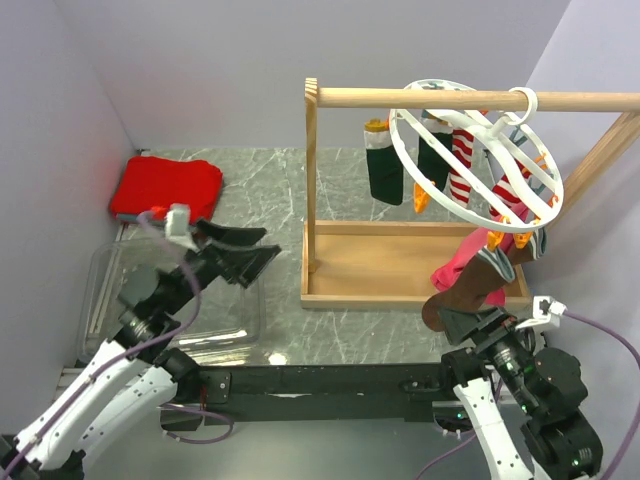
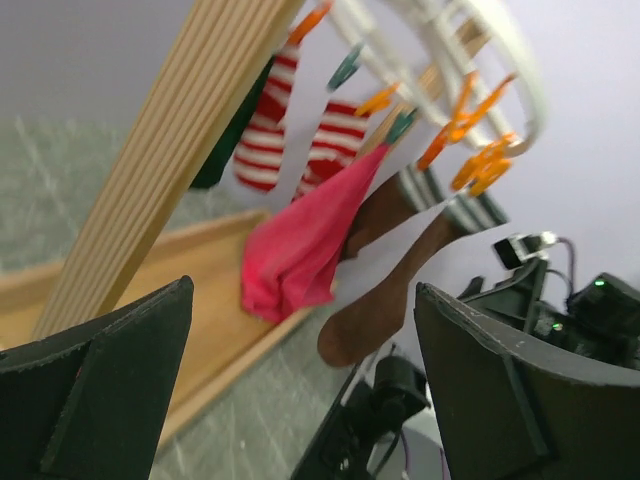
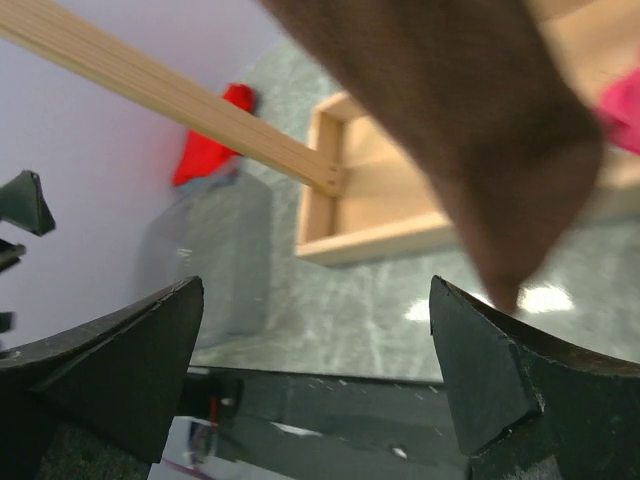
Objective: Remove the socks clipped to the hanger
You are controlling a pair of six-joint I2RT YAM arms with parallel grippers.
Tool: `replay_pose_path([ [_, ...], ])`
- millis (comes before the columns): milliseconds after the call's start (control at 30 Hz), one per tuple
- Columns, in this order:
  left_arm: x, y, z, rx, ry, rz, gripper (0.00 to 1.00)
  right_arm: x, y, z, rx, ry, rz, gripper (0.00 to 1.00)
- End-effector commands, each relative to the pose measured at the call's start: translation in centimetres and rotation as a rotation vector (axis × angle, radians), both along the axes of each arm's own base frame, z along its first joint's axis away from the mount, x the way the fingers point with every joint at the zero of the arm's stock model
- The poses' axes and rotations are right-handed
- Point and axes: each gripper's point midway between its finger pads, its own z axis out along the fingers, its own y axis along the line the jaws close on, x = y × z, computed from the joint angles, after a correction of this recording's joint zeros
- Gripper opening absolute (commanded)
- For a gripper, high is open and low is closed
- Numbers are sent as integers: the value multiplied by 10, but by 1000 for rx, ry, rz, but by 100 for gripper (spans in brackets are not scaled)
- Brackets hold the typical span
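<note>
While striped and green socks (image 1: 384, 165) hang clipped, the hanger (image 1: 398, 135) tilts.

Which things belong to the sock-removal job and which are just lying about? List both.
Job: green socks, striped socks, brown-ended sock, pink sock, white ring hanger.
Lying about: folded red cloth, clear bin, wooden rail frame.

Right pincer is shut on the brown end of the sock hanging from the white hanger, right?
Not shut. The right pincer is open: in the right wrist view its fingers stand wide apart, and the brown sock end hangs loose above them, ungripped. The rest holds: that sock does hang from the white hanger.
</note>
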Motion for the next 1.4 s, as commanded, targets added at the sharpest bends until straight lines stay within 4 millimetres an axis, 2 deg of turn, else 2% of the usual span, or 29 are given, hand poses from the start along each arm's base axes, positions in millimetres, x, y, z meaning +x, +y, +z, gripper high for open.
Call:
replay_pose_path([
  [0, 13, -20, -34, 147, 172, -55, 96, -14, -30, -27, -127, 151, -118, 100],
  [33, 14, -21, -27, 147, 175, -57, 96, -15, -32, -27, -132, 169, -133, 100],
  [133, 20, -26, -32, 126, 226, -63, 96, -22, -39, -23, -144, 179, -159, 100],
  [300, 10, -36, -14, -44, 150, -172, 96, -29, -43, -2, -184, 122, -145, 100],
  [367, 18, -48, -23, -28, 192, -208, 96, -29, -38, 3, -213, 110, -99, 100],
  [433, 18, -60, -18, -10, 186, -268, 96, -24, -42, 0, -258, 164, -109, 100],
  [467, 24, -73, -28, 12, 214, -292, 97, -25, -44, 5, -269, 161, -113, 100],
  [533, 20, -93, -18, 2, 180, -330, 97, -23, -44, 9, -310, 175, -96, 100],
  [567, 25, -109, -29, 24, 203, -338, 98, -24, -42, 17, -310, 155, -80, 100],
  [600, 23, -122, -18, 20, 178, -353, 99, -24, -41, 21, -327, 140, -65, 100],
  [633, 9, -144, -17, 47, 153, -389, 98, -26, -42, 25, -326, 124, -69, 100],
  [667, 13, -168, -38, 105, 190, -403, 97, -29, -47, 34, -325, 99, -95, 100],
  [700, 11, -184, -23, 104, 158, -417, 96, -30, -48, 38, -329, 90, -95, 100],
  [733, 0, -201, -26, 127, 137, -441, 96, -32, -47, 43, -331, 73, -90, 100],
  [767, 6, -219, -38, 146, 142, -424, 96, -35, -47, 50, -327, 51, -85, 100],
  [833, -3, -242, -29, 147, 70, -421, 99, -37, -45, 56, -340, 47, -61, 100],
  [867, 7, -257, -42, 174, 69, -361, 99, -39, -44, 63, -343, 34, -51, 100],
  [900, 7, -268, -30, 164, 23, -336, 97, -40, -43, 66, -353, 25, -37, 100],
  [933, -5, -281, -30, 191, -51, -327, 96, -42, -43, 69, -355, 18, -36, 100],
  [967, 1, -296, -48, 228, -62, -283, 96, -46, -43, 77, -352, -7, -33, 100],
  [1000, -2, -305, -33, 199, -118, -274, 96, -48, -42, 81, -354, -24, -23, 100],
  [1033, -11, -315, -36, 219, -180, -276, 96, -50, -41, 85, -352, -37, -18, 100],
  [1067, -11, -328, -51, 242, -200, -278, 96, -53, -41, 90, -351, -56, -14, 100],
  [1100, -13, -333, -41, 208, -242, -273, 96, -54, -41, 93, -350, -66, -16, 100],
  [1167, -12, -348, -57, 234, -280, -267, 96, -58, -33, 96, -333, -80, 33, 100],
  [1200, -10, -352, -53, 225, -290, -263, 96, -59, -32, 97, -329, -82, 39, 100],
  [1267, -7, -362, -66, 247, -293, -262, 96, -60, -27, 97, -314, -87, 61, 100],
  [1300, -6, -365, -61, 238, -299, -260, 96, -61, -26, 97, -310, -90, 67, 100],
  [1367, -4, -372, -69, 249, -307, -258, 96, -61, -25, 96, -305, -89, 66, 100],
])
